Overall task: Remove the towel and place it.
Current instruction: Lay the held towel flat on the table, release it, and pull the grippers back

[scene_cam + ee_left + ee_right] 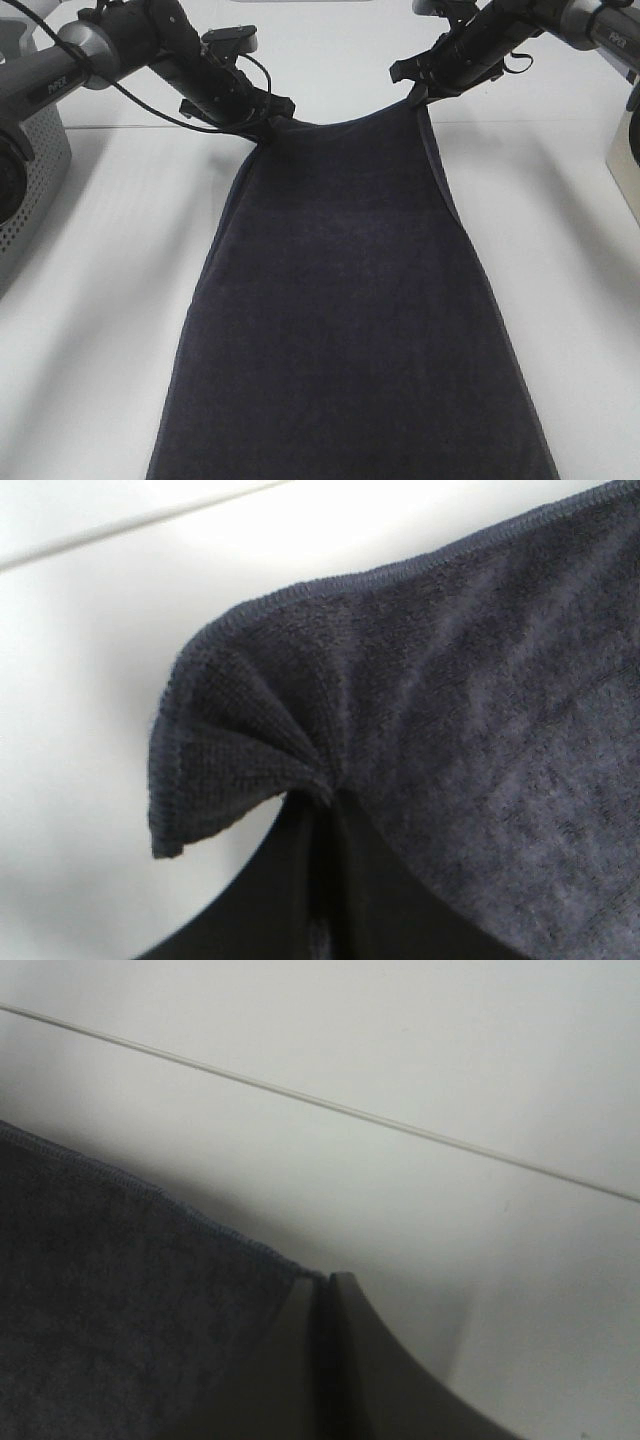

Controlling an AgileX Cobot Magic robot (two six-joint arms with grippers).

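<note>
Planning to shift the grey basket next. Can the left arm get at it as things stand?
Probably not yet. The basket stands close on that arm's side with nothing between, but the left end effector is shut on a corner of the towel and would have to release it first.

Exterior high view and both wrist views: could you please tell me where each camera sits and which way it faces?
Exterior high: mounted above, looking down at the table and the towel; both arms show, left gripper and right gripper pinching its far corners.
Left wrist: on the left arm, looking along its closed fingers at a bunched towel corner.
Right wrist: on the right arm, looking along its closed fingers at the other corner's hem.
Shared: all three show the towel.
</note>
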